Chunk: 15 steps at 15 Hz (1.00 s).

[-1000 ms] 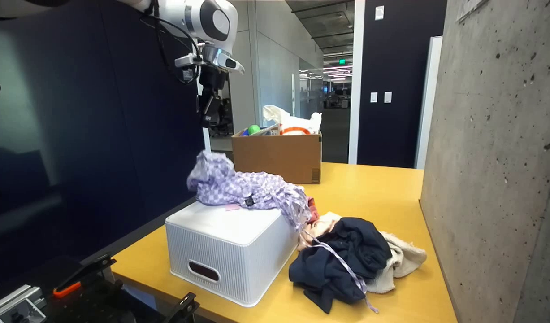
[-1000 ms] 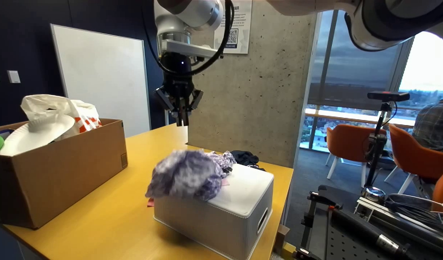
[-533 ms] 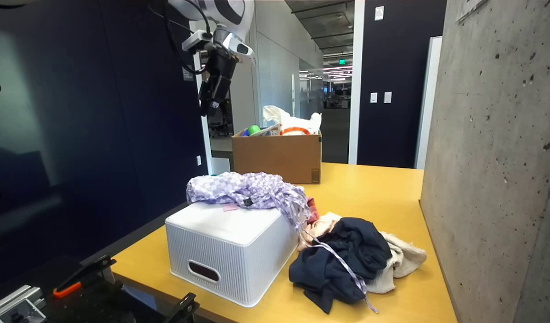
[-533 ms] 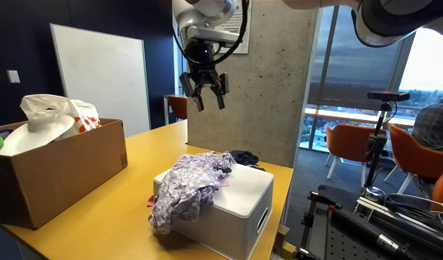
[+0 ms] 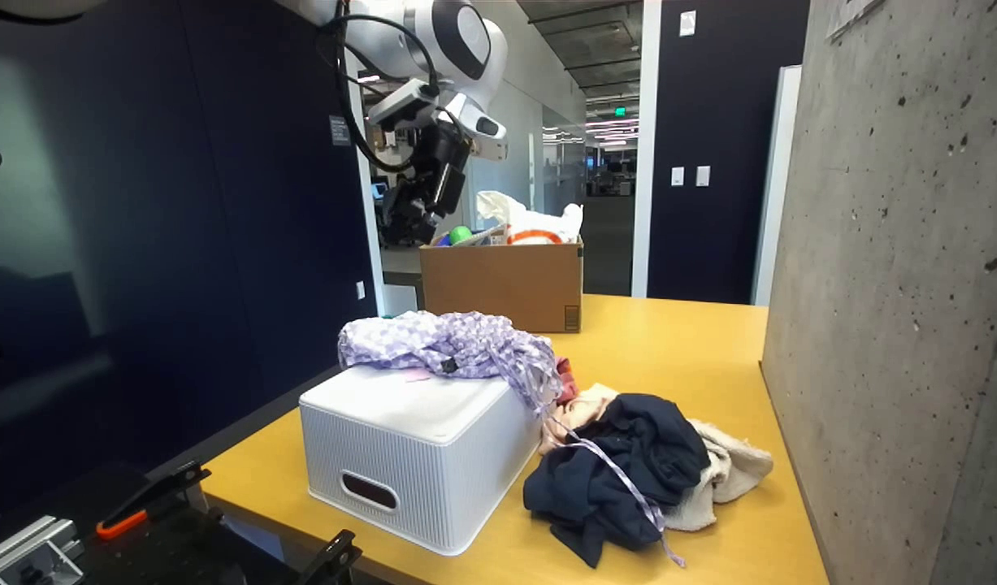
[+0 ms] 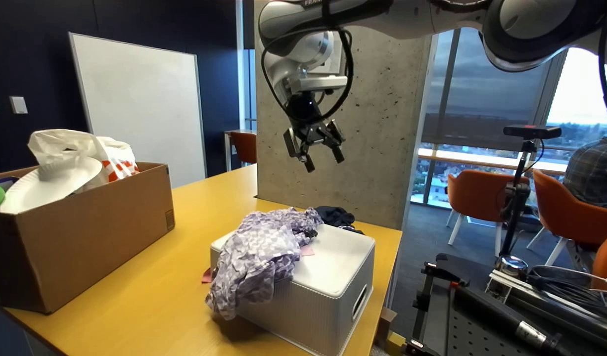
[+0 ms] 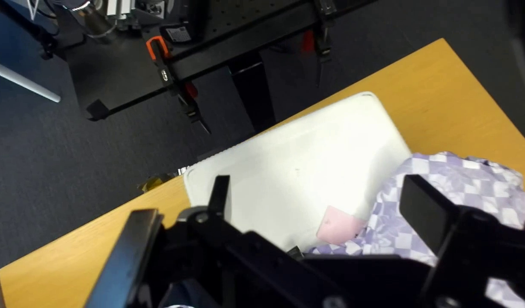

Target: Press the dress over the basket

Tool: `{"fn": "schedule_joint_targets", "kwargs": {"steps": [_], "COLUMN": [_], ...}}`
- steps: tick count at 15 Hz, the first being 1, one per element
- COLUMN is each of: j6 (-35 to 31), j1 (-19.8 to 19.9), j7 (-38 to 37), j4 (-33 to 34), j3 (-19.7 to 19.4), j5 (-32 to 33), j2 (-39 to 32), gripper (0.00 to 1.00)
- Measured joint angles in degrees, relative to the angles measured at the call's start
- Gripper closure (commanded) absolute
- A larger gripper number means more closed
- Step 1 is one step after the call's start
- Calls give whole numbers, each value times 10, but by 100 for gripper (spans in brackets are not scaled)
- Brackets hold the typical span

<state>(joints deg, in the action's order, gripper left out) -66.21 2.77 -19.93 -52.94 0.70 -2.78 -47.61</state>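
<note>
We have a yellow table (image 5: 669,341) before us, and over it hangs the white arm (image 6: 407,22). On the table we find a cardboard box (image 5: 498,280), a white bag (image 5: 539,225) bulging from its open top. Apart from the box stands the basket (image 6: 303,306), white and flat side up, with a handle slot (image 5: 370,492) low in its wall. The purple checked dress (image 6: 263,242) lies crumpled across one end of that flat top, and in an exterior view we see it sag over the edge and hang beside the wall. Beside the basket a navy garment (image 5: 628,447) sits heaped with paler cloth (image 5: 730,467). Above all this we find the gripper (image 6: 324,160), tilted, its fingers (image 7: 425,214) spread wide and gripping nothing. In both exterior views the dress is below it, well apart from the fingertips. In our wrist view the bare basket top shows between the fingers, while the dress lies towards the right, partly hidden behind one finger. A thin checked strap (image 5: 651,513) trails from the dress over the navy garment, and a pink tag (image 7: 339,226) pokes out at the dress's edge.
</note>
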Motion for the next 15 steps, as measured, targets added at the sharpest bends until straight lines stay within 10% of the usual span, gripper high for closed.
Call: {"fn": "schedule_joint_targets", "kwargs": {"steps": [8, 15], "j6": [-10, -168], "j1": [-13, -93], "j7": [5, -132], "j4": [-15, -179], "j3": [0, -7], "j5": [11, 30], "j2": [-3, 116], "gripper": [0, 0]}}
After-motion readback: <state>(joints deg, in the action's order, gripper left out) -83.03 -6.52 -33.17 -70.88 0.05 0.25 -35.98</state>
